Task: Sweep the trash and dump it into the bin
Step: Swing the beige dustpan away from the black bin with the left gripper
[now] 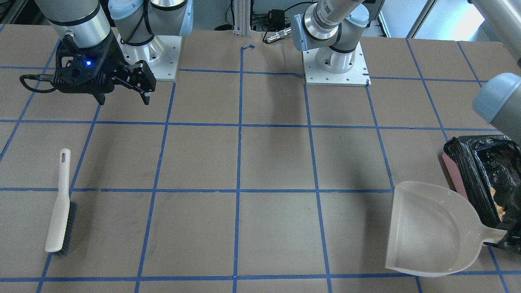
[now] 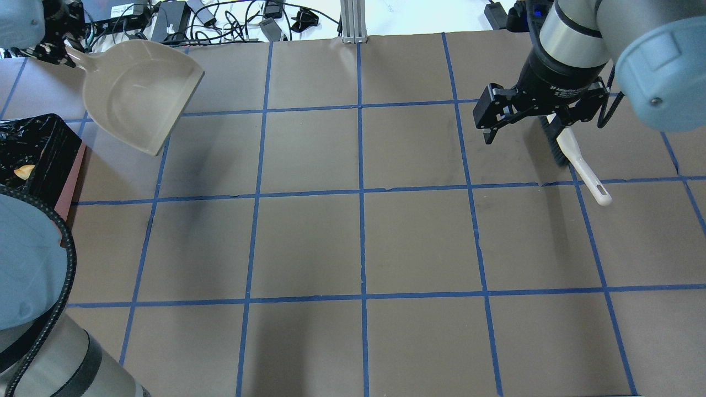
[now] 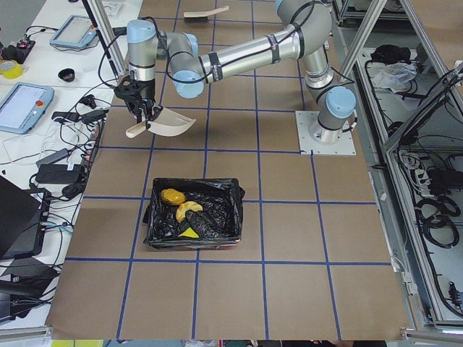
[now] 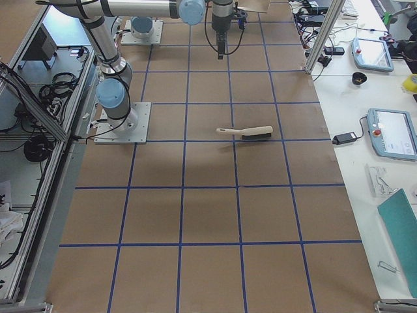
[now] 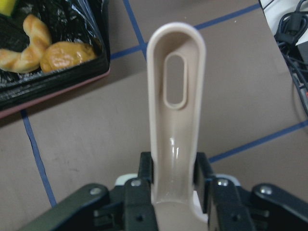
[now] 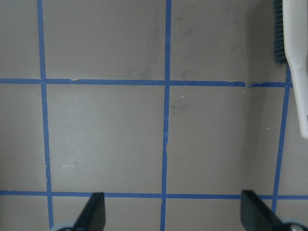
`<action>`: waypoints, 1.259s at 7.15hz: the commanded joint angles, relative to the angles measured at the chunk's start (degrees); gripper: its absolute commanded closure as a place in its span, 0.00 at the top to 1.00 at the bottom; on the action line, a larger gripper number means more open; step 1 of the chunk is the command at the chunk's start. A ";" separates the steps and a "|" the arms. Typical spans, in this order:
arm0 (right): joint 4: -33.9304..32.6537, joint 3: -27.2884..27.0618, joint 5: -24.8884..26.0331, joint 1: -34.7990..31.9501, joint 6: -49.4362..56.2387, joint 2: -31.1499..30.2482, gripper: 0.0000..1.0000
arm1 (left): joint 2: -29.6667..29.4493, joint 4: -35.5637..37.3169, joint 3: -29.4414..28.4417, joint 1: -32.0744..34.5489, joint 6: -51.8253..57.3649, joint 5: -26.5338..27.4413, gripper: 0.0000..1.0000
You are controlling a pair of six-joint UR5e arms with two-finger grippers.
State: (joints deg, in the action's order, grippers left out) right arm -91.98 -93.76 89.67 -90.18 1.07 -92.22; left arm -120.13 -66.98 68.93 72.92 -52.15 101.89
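Observation:
The bin (image 3: 233, 217), pink with a black bag, holds the trash: an orange-brown lump (image 3: 172, 196), a pale crescent (image 3: 187, 211) and a yellow-green wedge (image 3: 189, 233). The left wrist view shows the lump (image 5: 65, 55) and the crescent (image 5: 26, 45) in the bin (image 5: 57, 82). My left gripper (image 5: 175, 168) is shut on the handle of the empty beige dustpan (image 2: 138, 94), next to the bin (image 2: 38, 143). My right gripper (image 2: 524, 129) is open and empty above the table, beside the brush (image 2: 573, 154).
The white-handled brush (image 1: 61, 203) lies flat on the brown table with blue tape lines; it also shows in the right wrist view (image 6: 293, 57). Cables and devices lie past the table's far edge (image 2: 165, 16). Both arm bases (image 1: 336, 65) stand at the robot's edge.

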 commanded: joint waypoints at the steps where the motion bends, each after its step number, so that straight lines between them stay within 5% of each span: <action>1: -0.21 -0.11 -0.11 0.00 -0.02 -0.07 1.00 | -3.17 0.10 0.77 1.08 -10.79 -3.62 0.00; 4: -2.24 -0.11 0.59 0.00 -0.02 0.55 1.00 | -7.39 -0.69 0.50 2.23 -29.54 -1.01 0.00; 9: -2.76 -0.46 0.07 0.00 -0.28 0.63 1.00 | -7.32 -8.60 0.85 6.35 -27.24 -0.90 0.00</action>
State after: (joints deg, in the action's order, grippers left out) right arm -94.74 -94.20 90.26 -90.18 0.95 -91.56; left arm -127.69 -75.13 69.27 77.89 -81.28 101.01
